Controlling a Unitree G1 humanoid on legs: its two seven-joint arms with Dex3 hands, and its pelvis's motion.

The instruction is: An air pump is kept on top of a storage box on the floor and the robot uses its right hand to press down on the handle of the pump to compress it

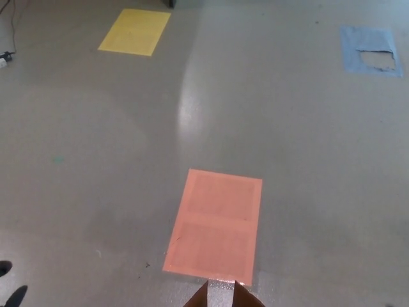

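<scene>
No air pump shows in the head view. Two brown pointed flaps (221, 295), perhaps cardboard, poke in at the bottom edge, with a shiny strip between them. My left hand (10, 286) shows only as two dark fingertips at the bottom left corner, apart and holding nothing. My right hand is out of the picture.
A grey floor fills the view. An orange rectangle (216, 223) is marked on it just beyond the brown flaps. A yellow rectangle (135, 31) lies far left and a torn blue patch (372, 50) far right. A cable end (5, 59) lies at the left edge.
</scene>
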